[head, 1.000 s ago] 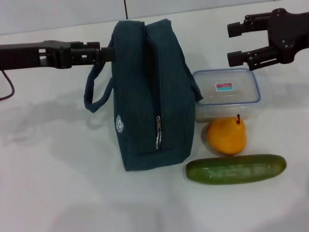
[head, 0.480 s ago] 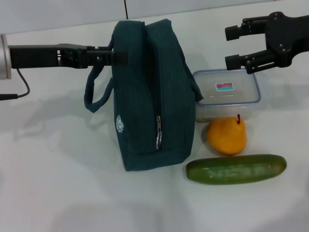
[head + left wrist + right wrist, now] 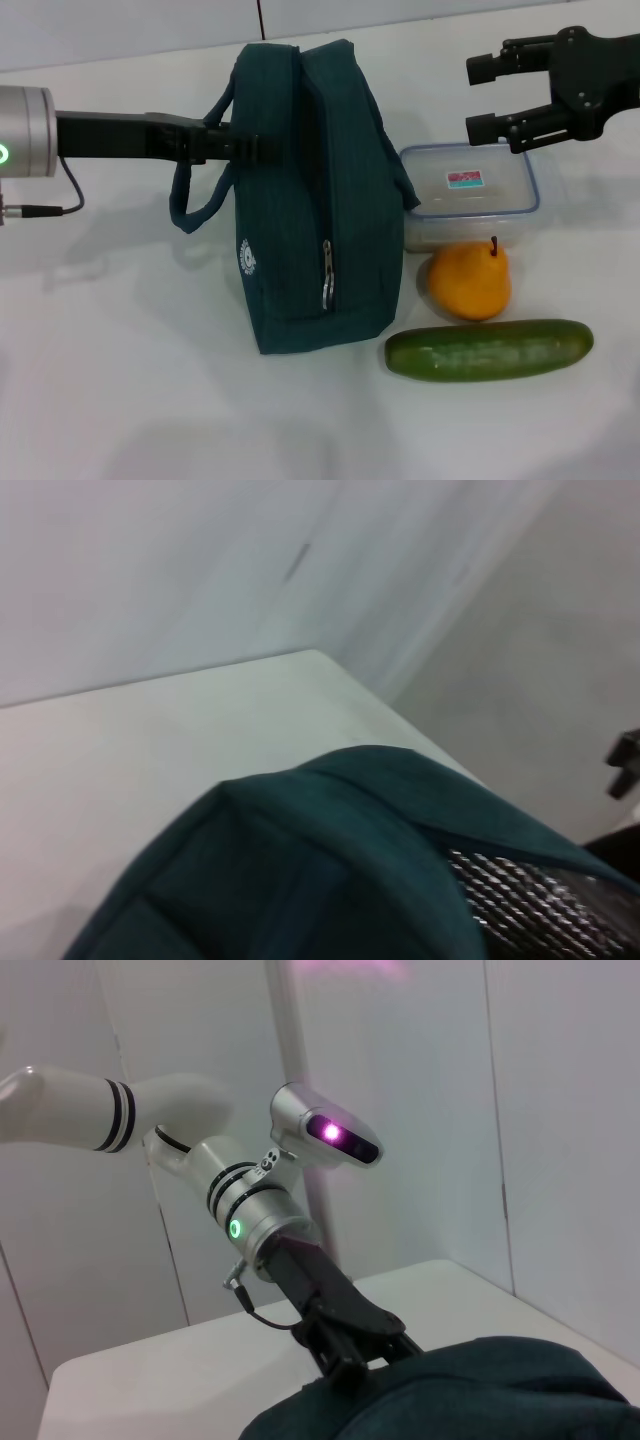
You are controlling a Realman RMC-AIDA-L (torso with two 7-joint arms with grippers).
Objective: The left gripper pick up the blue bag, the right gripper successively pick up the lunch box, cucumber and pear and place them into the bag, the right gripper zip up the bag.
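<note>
Lunch box (image 3: 470, 192), pear (image 3: 469, 281), cucumber (image 3: 489, 349) right of bag (image 3: 315, 200).

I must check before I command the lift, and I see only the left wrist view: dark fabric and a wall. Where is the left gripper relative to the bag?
Observer: In the head view, the left gripper is against the upper part of the blue bag. The bag stands upright on the table.
Operator: Is any item already packed?
Observer: The lunch box, the pear and the cucumber all lie on the table, on the bag's right side.
Operator: And the other arm?
Observer: The right gripper hangs open above the far edge of the lunch box and holds nothing.
</note>
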